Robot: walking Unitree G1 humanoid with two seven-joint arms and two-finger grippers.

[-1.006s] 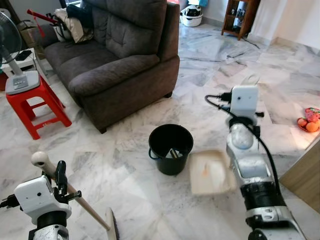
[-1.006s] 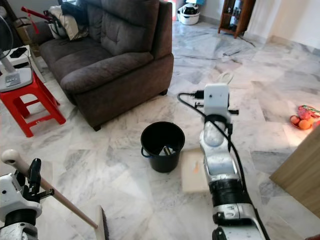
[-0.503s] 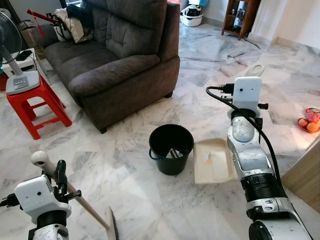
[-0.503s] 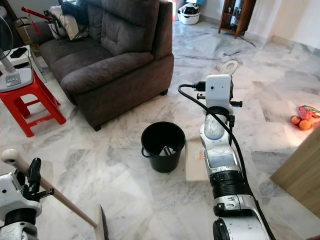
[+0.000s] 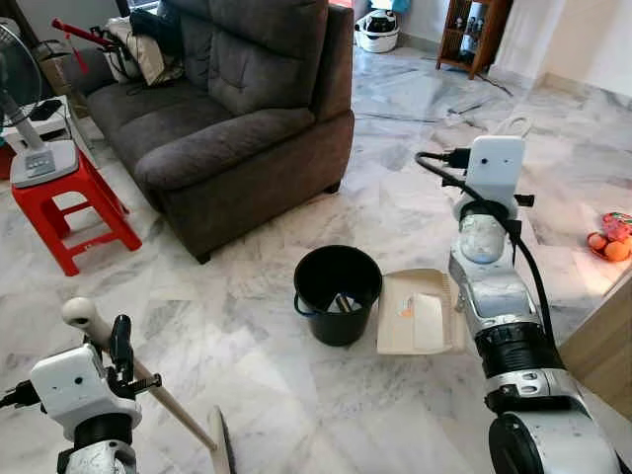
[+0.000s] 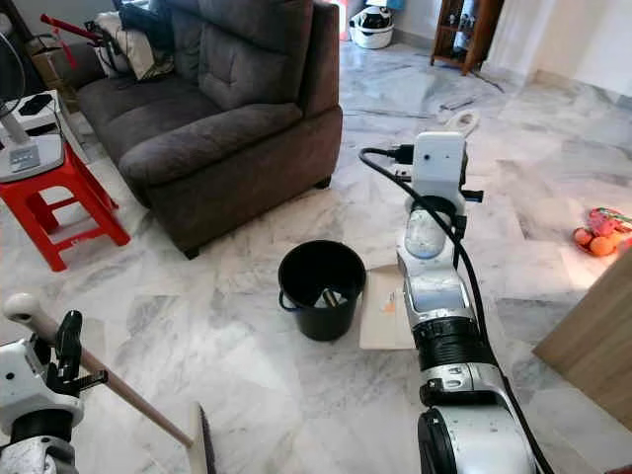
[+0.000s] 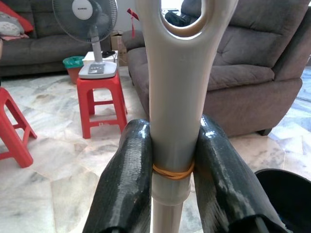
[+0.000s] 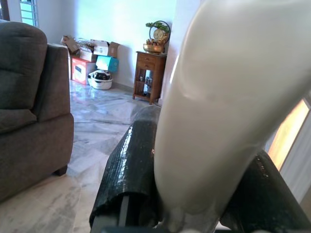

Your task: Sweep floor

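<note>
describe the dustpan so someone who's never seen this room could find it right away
Start at the big dark grey sofa; on the marble floor in front of it stands a black bucket. The dustpan is held off the floor right beside the bucket, next to the robot's right arm. It is cream coloured, shallow and squarish.

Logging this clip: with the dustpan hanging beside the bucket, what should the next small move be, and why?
Probably lift and tip the cream plastic dustpan over the black plastic bucket. The right hand grips its handle, the pan hangs beside the bucket with a scrap on it, and the left hand only holds the broom.
</note>
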